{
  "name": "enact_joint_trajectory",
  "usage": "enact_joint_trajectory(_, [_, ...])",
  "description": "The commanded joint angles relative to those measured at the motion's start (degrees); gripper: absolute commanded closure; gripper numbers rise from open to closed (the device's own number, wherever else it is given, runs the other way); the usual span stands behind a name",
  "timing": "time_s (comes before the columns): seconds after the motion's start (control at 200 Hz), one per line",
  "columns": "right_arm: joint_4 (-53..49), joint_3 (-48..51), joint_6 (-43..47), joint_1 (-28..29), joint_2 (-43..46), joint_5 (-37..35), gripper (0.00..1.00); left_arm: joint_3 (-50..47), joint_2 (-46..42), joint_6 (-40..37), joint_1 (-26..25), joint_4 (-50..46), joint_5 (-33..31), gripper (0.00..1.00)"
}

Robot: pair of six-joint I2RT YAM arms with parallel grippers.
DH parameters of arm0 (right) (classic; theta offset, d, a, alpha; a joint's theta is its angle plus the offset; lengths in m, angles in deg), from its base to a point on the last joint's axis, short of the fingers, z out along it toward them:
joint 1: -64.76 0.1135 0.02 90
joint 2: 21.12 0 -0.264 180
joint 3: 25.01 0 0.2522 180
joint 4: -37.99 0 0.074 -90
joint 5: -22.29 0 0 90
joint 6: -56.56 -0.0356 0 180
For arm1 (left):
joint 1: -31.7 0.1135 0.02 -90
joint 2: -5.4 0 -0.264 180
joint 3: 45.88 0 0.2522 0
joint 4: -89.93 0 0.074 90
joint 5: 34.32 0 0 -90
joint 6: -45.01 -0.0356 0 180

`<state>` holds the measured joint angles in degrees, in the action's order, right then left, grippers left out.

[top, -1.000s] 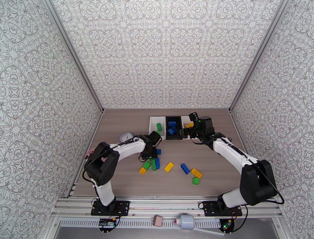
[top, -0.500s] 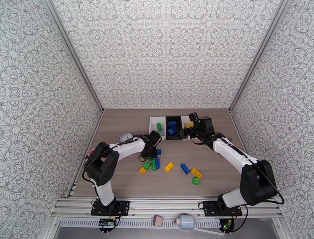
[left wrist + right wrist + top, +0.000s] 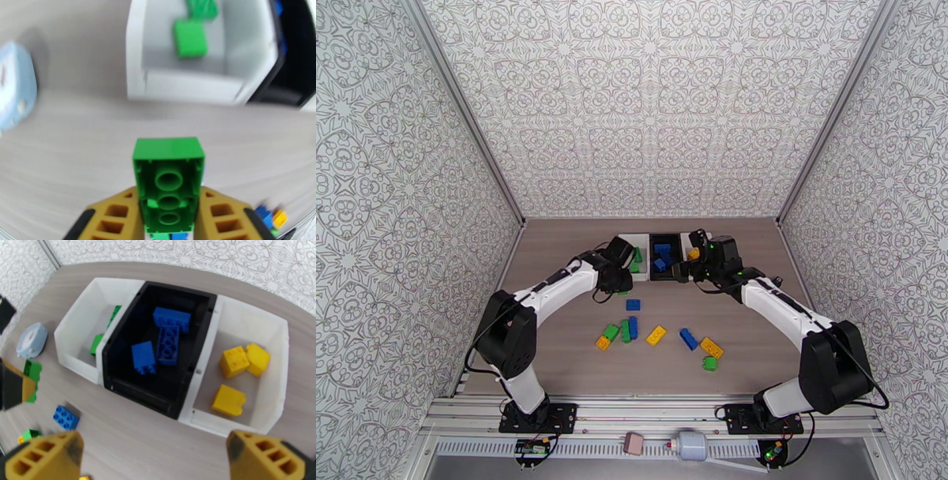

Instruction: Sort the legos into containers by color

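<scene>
**Green brick clamped in the left gripper, left of the black bin**

The green brick (image 3: 169, 185) sits between the fingers of the left gripper (image 3: 170, 207). They press on its two long sides, and its hollow underside faces the wrist camera. The brick is off the table (image 3: 553, 260), to the near left of the black bin (image 3: 147, 394), just short of the left white bin (image 3: 75, 329) that touches the black bin's left wall.

Two green bricks (image 3: 96, 343) already lie in that white bin. The black bin itself holds three blue bricks (image 3: 168, 344). The right white bin (image 3: 237, 425), touching its right wall, holds three yellow bricks (image 3: 234, 361).

The right gripper (image 3: 156, 455) hangs close to the black bin's right side. Its fingers are spread wide apart with nothing between them.

On the near side of the black bin, well apart from it, loose bricks (image 3: 656, 335) in green, blue and yellow lie scattered on the table. One blue brick (image 3: 633, 305) lies nearer the bin than the others. A round white-blue object (image 3: 31, 340) rests on the table to the left of the black bin, beyond the left white bin.
</scene>
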<state>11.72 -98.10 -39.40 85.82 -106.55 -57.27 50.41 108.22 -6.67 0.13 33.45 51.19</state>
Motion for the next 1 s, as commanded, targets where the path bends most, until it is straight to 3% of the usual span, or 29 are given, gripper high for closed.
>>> enact_joint_trajectory(0.0, [-0.95,-1.84,0.07,1.32,1.92,2.70,0.00,5.72,4.12,-1.94,1.28,0.69,-1.50,0.72])
enact_joint_trajectory(0.215, [3.12,-1.60,-1.58,4.14,1.93,6.23,0.00,14.05,10.65,-3.69,3.10,0.30,-0.53,0.72])
enact_joint_trajectory(0.52, [13.19,2.18,-6.69,6.23,2.88,5.12,0.00,24.39,19.53,-5.08,5.41,-1.37,0.08,0.73])
enact_joint_trajectory(0.995, [13.26,3.51,-6.62,6.36,4.39,3.19,0.00,38.76,30.04,-7.21,5.90,-5.89,0.65,0.68])
